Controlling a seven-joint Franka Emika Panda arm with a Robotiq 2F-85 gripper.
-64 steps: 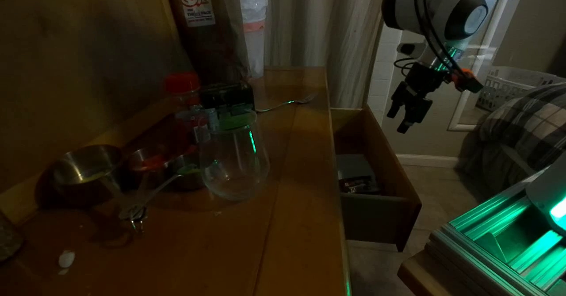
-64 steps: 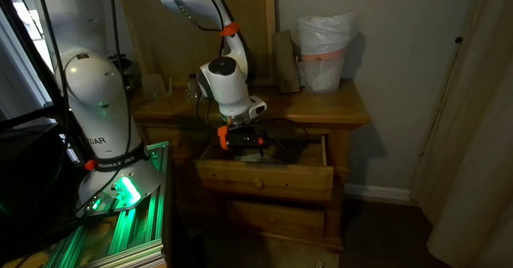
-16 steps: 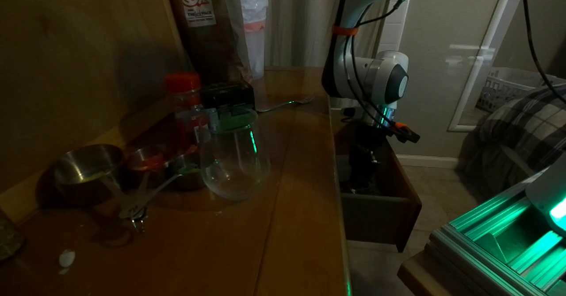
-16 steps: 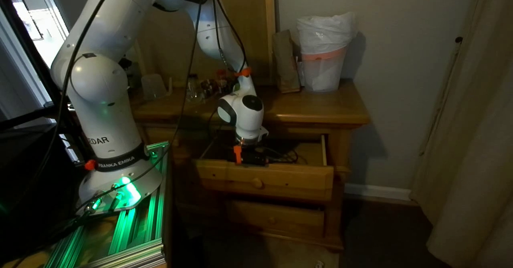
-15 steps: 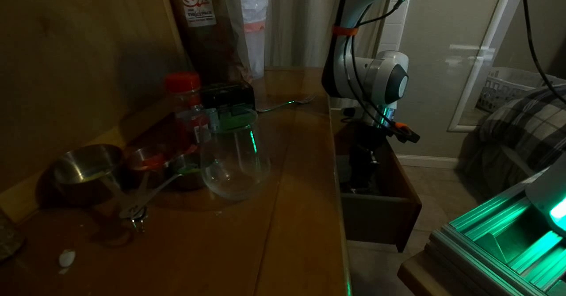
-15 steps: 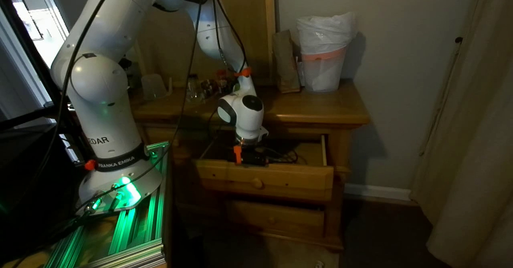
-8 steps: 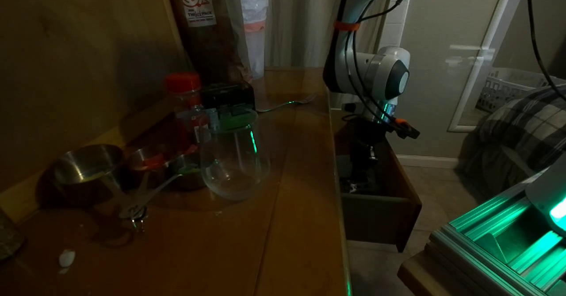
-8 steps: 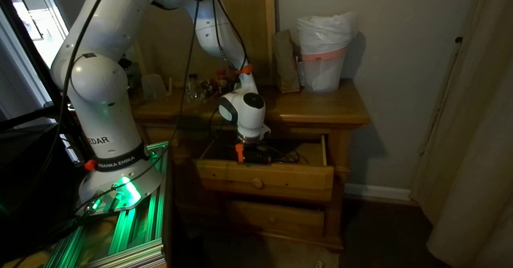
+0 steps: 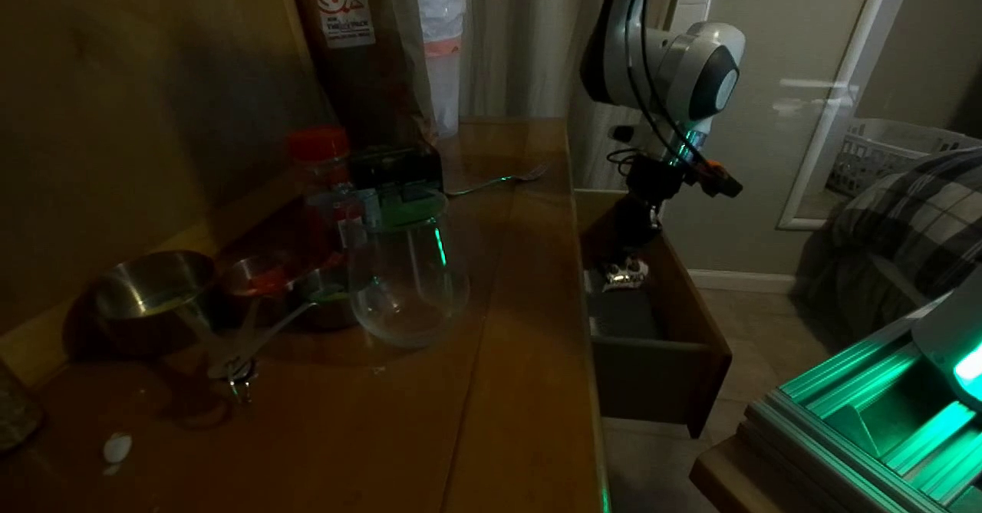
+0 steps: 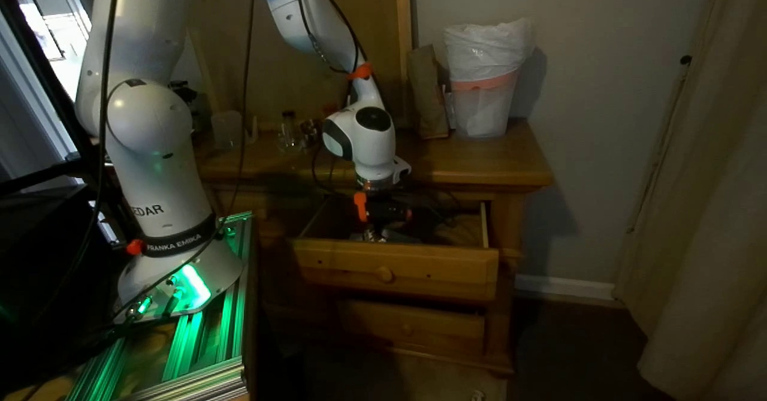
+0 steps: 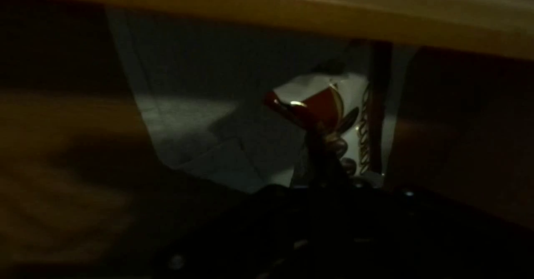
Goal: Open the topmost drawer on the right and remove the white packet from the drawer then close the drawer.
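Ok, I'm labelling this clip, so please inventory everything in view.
Dresser: 1, brown, centre
Open drawer: 1, brown, dresser front
Lower drawer: 1, brown, beneath
White packet: 1, white, red and gold, at open drawer
Flat item: 1, grey, in open drawer
Glass: 1, clear, dresser top
Measuring cups: 3, silver, beside glass
Bottle: 1, red-lidded, near glass
Box: 1, black, beside bottle
Fork: 1, silver, dresser top
Container: 1, translucent, dresser top
Cropped item: 1, dark, dresser top
Paper bag: 1, brown, dresser top
Bin: 1, whitish, beside paper bag
Basket: 1, white, background
Plaid cloth: 1, greyish, background
Robot arm: 1, mostly white, by dresser
Tool: 1, black, shut on white packet
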